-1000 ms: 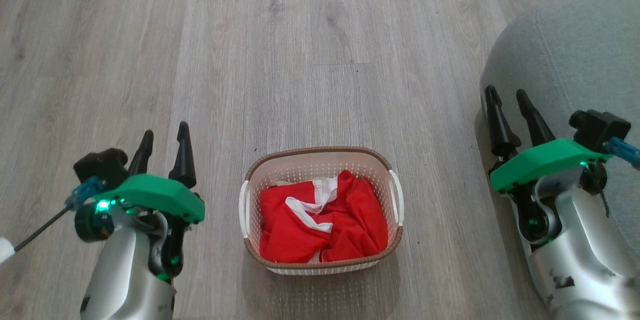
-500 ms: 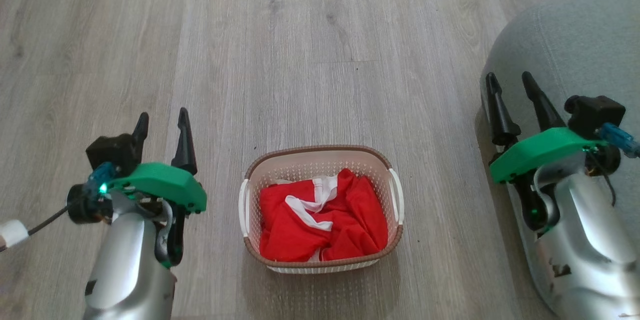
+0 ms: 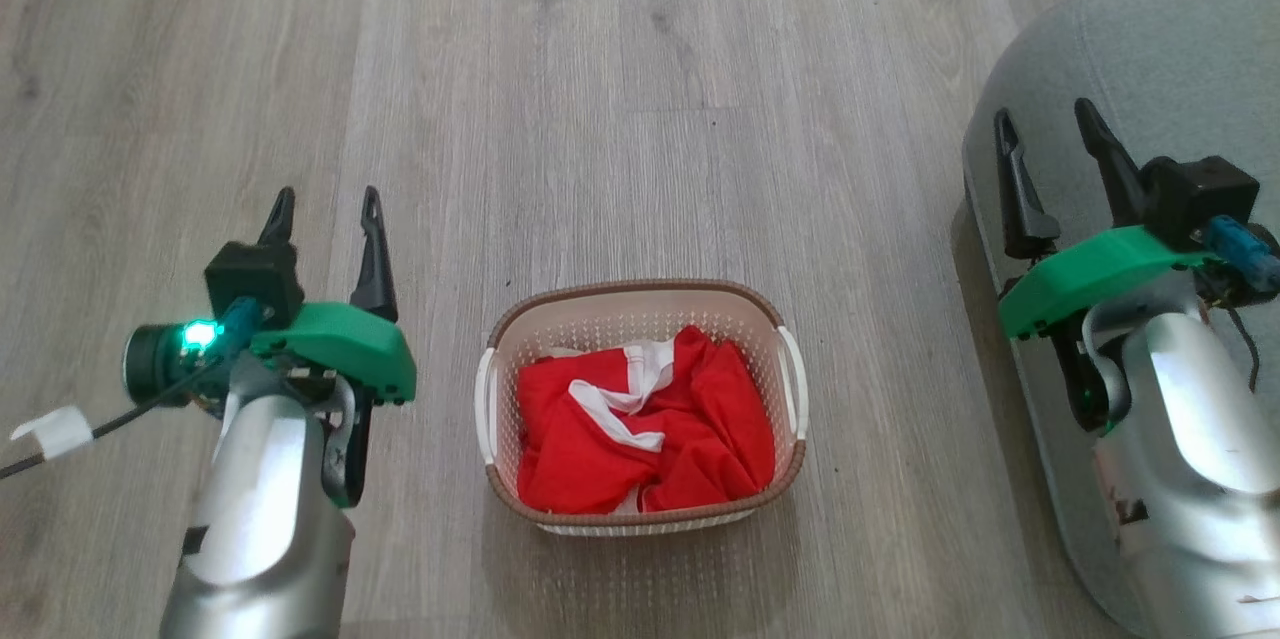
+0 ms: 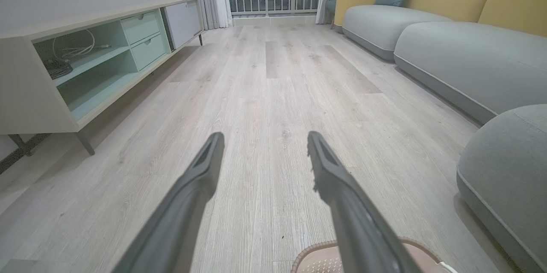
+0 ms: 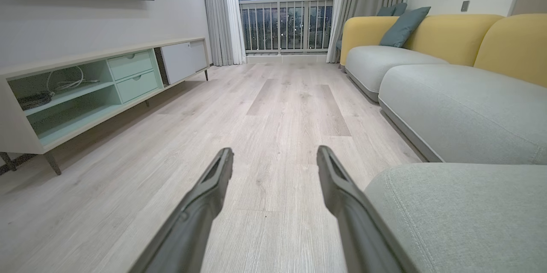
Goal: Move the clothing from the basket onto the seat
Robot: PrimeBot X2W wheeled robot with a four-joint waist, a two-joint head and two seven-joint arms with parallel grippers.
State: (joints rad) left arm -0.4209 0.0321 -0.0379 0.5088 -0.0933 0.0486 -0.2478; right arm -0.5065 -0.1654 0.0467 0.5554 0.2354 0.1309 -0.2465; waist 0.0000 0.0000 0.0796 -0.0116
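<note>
Red clothing (image 3: 700, 419) heaped in one basket (image 3: 640, 287); one seat (image 3: 1150, 39); left pincer (image 3: 328, 194), right pincer (image 3: 1043, 109) both apart, empty.

Held forward, side by side — the left end effector (image 3: 327, 195) and right end effector (image 3: 1044, 111) gape wide (jaws pointing straight ahead).

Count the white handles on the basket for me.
2: one handle on the basket's left side, the other on its right side; none seems hidden.
</note>
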